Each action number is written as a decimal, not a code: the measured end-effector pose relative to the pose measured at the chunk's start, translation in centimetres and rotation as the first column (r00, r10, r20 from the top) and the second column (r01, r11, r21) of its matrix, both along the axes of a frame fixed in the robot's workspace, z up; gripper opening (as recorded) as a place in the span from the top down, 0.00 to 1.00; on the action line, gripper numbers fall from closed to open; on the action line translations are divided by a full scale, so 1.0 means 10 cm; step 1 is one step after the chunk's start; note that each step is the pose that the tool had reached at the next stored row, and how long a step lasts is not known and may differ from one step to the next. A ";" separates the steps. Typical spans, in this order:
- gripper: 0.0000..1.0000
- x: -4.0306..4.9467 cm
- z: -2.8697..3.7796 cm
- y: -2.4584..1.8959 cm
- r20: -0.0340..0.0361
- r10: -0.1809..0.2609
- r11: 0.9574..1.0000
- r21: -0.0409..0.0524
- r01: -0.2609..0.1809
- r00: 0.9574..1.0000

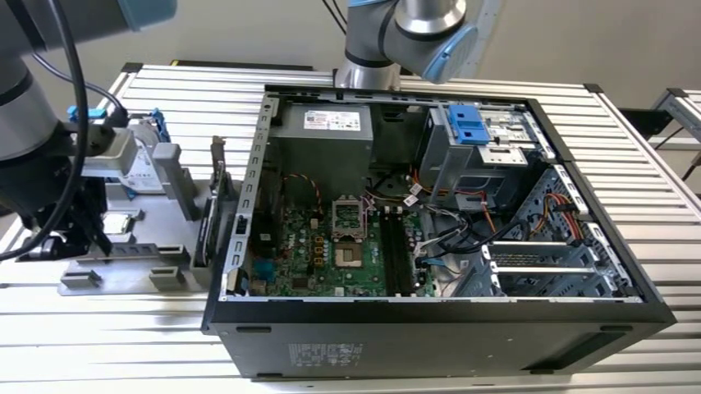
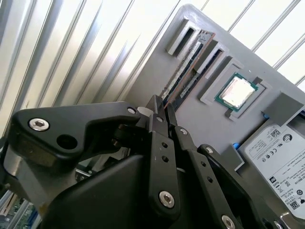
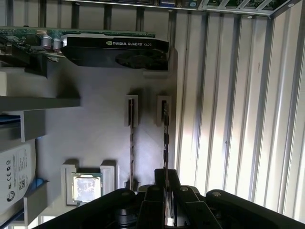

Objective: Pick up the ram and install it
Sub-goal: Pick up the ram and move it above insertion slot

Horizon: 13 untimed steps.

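Observation:
The ram (image 3: 165,138) is a thin dark stick held on edge above the grey fixture (image 3: 95,129), also seen as the ram (image 2: 187,61) in the second wrist view. My gripper (image 3: 166,172) sits over the stick's near end with a black finger on each side, shut on it; in the second wrist view the gripper (image 2: 162,106) shows the same narrow grip. The ram is out of its slot. In the exterior view my gripper (image 1: 71,234) hangs over the fixture (image 1: 164,213) at the exterior view's left.
A second thin stick (image 3: 132,143) stands in the neighbouring slot. A processor chip (image 3: 86,186), a hard drive (image 2: 281,152) and a graphics card (image 3: 116,47) share the fixture. The open computer case (image 1: 438,320) lies in the middle, with a second arm (image 1: 405,33) behind it.

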<state>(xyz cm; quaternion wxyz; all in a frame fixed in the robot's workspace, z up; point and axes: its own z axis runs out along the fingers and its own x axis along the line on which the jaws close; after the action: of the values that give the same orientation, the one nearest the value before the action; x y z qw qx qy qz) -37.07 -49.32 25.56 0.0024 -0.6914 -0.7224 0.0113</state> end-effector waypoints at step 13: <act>1.00 -0.002 0.056 0.000 0.000 0.000 1.000 0.000 0.000 1.000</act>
<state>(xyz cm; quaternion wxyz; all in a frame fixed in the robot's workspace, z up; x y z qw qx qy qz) -37.09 -49.32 26.12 0.0024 -0.6914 -0.7224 0.0114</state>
